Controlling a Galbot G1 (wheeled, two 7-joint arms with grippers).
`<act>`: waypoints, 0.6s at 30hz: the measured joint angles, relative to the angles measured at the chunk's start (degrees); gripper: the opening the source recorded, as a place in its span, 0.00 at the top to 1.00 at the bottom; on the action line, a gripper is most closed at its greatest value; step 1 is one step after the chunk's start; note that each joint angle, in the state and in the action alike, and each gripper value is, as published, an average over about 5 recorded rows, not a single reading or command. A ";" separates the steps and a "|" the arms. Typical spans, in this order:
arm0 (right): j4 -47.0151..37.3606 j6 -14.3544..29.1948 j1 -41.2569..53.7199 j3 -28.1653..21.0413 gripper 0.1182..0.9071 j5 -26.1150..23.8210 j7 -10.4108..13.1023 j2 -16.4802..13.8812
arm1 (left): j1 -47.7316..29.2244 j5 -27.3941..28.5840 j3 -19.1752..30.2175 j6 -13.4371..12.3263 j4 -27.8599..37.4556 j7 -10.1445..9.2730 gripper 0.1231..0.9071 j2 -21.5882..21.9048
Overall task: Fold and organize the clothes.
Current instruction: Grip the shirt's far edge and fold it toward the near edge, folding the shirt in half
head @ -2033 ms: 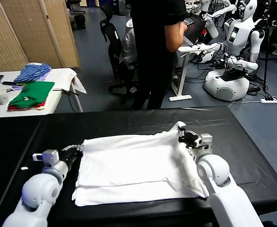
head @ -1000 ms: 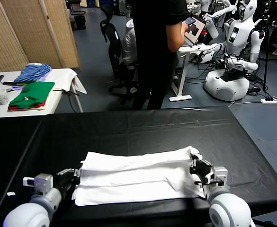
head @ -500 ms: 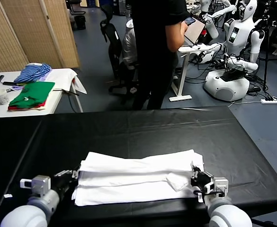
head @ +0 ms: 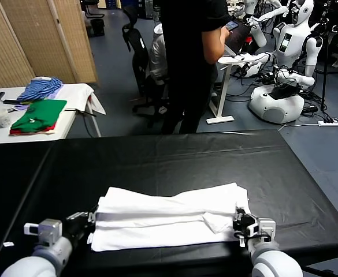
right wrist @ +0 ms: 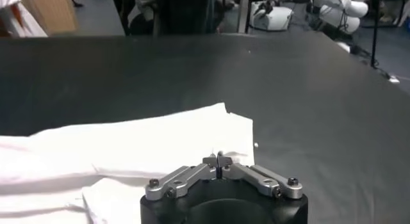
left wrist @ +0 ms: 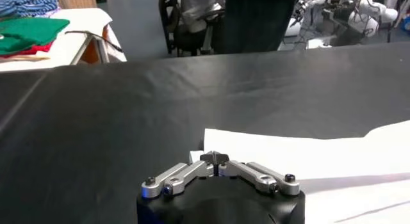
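Note:
The white T-shirt (head: 169, 222) lies plain side up on the black table (head: 157, 156), folded into a long band near the front edge. My left gripper (head: 89, 218) is at the band's left end, shut on the folded-over edge. In the left wrist view its tips (left wrist: 214, 157) meet at the shirt's corner (left wrist: 307, 155). My right gripper (head: 238, 220) is at the band's right end, shut on the fabric there. In the right wrist view its tips (right wrist: 219, 157) press together over the shirt (right wrist: 128, 148). No printed graphic shows.
A white side table (head: 76, 92) at the far left holds a folded green garment (head: 39, 115), a blue striped garment (head: 39, 88) and a cup (head: 1, 118). A person in black (head: 189, 63) stands behind the table. Other robots (head: 290, 57) stand at the back right.
Both grippers have drawn back toward the table's front edge, bringing the shirt's far edge with them. The shirt went from a wide spread to a narrow folded band.

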 joint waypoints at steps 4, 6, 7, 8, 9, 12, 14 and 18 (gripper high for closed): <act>-0.59 0.00 0.20 -0.20 0.97 0.02 -0.09 0.05 | 2.11 1.97 -0.04 0.00 -0.71 0.14 0.97 -0.83; -0.75 0.00 0.28 -0.26 0.97 0.04 -0.11 0.05 | 3.16 3.01 0.11 0.00 -0.82 0.24 0.97 -1.34; -0.82 0.00 0.32 -0.28 0.97 0.06 -0.12 0.05 | 3.61 3.50 0.24 0.00 -0.81 0.27 0.97 -1.58; -0.88 0.00 0.36 -0.30 0.97 0.07 -0.13 0.04 | 4.06 3.98 0.40 0.00 -0.78 0.28 0.97 -1.83; -0.94 0.00 0.39 -0.31 0.97 0.09 -0.14 0.03 | 4.48 4.46 0.57 0.00 -0.72 0.29 0.97 -2.07; -1.05 0.00 0.44 -0.33 0.97 0.14 -0.17 -0.01 | 5.54 5.56 0.99 0.00 -0.46 0.30 0.97 -2.71; -1.04 0.00 0.45 -0.33 0.97 0.19 -0.21 -0.04 | 5.98 5.97 1.10 0.00 -0.27 0.30 0.97 -3.01; -0.97 0.00 0.63 -0.33 0.97 0.24 -0.26 -0.13 | 6.72 6.75 1.12 -0.01 -0.24 0.33 0.97 -3.23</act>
